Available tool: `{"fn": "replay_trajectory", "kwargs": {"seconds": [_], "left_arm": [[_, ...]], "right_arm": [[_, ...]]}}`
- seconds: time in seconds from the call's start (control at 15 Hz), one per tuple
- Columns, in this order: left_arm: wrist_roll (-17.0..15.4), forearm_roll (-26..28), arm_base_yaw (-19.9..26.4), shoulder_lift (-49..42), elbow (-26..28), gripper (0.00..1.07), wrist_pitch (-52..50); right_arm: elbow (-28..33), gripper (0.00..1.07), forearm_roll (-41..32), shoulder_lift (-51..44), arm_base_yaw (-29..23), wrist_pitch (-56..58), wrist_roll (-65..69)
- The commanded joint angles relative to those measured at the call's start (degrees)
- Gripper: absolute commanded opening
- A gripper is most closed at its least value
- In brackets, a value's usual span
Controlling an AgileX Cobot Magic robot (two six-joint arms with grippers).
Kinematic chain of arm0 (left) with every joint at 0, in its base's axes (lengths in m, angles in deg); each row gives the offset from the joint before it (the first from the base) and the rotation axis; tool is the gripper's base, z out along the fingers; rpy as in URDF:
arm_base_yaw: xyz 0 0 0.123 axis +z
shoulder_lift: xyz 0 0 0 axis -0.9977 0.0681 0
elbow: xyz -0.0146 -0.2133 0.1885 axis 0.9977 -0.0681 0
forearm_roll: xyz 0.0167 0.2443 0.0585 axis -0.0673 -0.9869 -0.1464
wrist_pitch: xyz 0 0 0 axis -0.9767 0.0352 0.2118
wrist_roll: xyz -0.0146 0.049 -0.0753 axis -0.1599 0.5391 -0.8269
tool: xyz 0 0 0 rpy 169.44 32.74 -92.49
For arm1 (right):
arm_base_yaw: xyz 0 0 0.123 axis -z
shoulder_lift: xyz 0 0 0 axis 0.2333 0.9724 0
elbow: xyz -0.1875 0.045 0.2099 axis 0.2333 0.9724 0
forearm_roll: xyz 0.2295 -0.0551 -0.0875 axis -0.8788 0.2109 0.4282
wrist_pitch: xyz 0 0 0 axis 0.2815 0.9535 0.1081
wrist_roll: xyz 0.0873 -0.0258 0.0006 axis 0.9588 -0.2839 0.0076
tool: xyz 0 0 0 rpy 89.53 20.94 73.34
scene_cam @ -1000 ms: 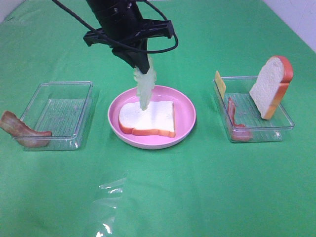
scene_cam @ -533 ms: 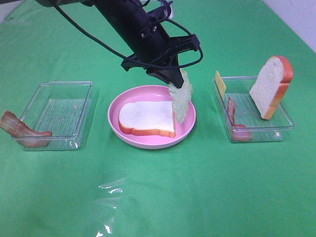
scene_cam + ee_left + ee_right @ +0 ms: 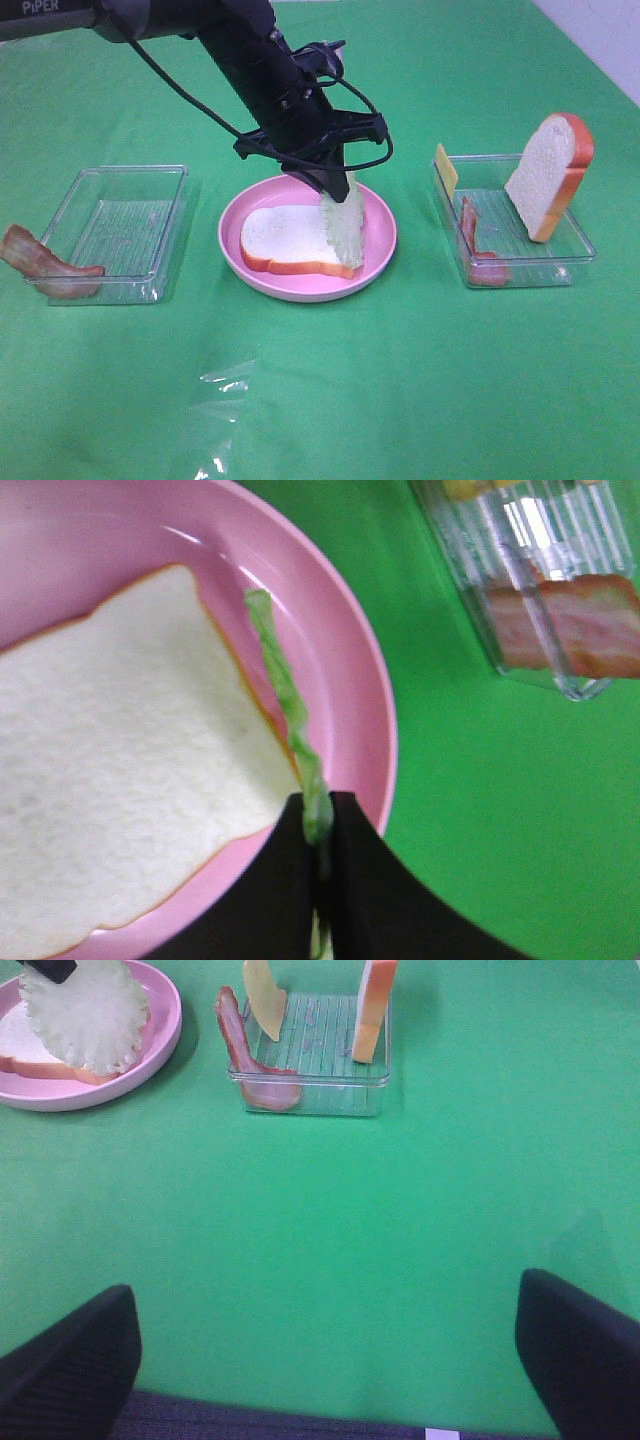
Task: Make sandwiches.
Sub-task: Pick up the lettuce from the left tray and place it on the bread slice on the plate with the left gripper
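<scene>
A white bread slice (image 3: 290,238) lies flat on the round pink plate (image 3: 383,235). My left gripper (image 3: 330,185) is shut on a pale green lettuce leaf (image 3: 343,222), which hangs edge-down over the bread's right end. The left wrist view shows the fingers (image 3: 360,880) pinching the lettuce (image 3: 285,695) beside the bread (image 3: 120,750). The right tray (image 3: 575,255) holds an upright bread slice (image 3: 550,175), yellow cheese (image 3: 446,168) and bacon (image 3: 472,235). My right gripper (image 3: 325,1360) is open and empty over bare cloth, out of the exterior view.
A clear tray (image 3: 120,235) stands at the left, with a bacon strip (image 3: 40,265) hanging over its left rim. A crumpled piece of clear film (image 3: 222,400) lies on the green cloth in front. A white wall shows at the back right.
The left gripper swung the lettuce from above the bread's middle out over the plate's right side, then back left and lower onto the bread's right end. The right gripper has not visibly moved.
</scene>
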State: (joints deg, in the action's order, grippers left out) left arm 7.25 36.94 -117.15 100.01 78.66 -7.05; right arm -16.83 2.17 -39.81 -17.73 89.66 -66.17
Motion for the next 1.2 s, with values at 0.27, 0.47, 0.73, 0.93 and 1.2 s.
{"fn": "replay_trajectory", "kwargs": {"seconds": [0.27, 0.47, 0.73, 0.93, 1.2], "left_arm": [[-3.5, -10.14, -0.23, 0.0, 0.0, 0.0, 0.57], [-4.58, -11.17, -0.23, 0.0, 0.0, 0.03, 0.17], [-6.99, -14.44, -0.23, 0.0, 0.0, 0.06, 0.69], [-7.39, -14.67, -0.23, 0.0, 0.0, 0.27, 0.92], [-15.41, -21.72, -0.23, -0.97, 0.0, 1.03, 3.32]], "right_arm": [[0.17, 0.98, -0.23, -1.6, 0.06, -0.63, 0.34], [0.17, 0.98, -0.23, -1.6, 0.06, -0.63, 0.34], [0.17, 0.98, -0.23, -1.6, 0.06, -0.63, 0.34], [0.17, 0.98, -0.23, -1.6, 0.06, -0.63, 0.34], [0.17, 0.98, -0.23, -1.6, 0.06, -0.63, 0.34]]}}
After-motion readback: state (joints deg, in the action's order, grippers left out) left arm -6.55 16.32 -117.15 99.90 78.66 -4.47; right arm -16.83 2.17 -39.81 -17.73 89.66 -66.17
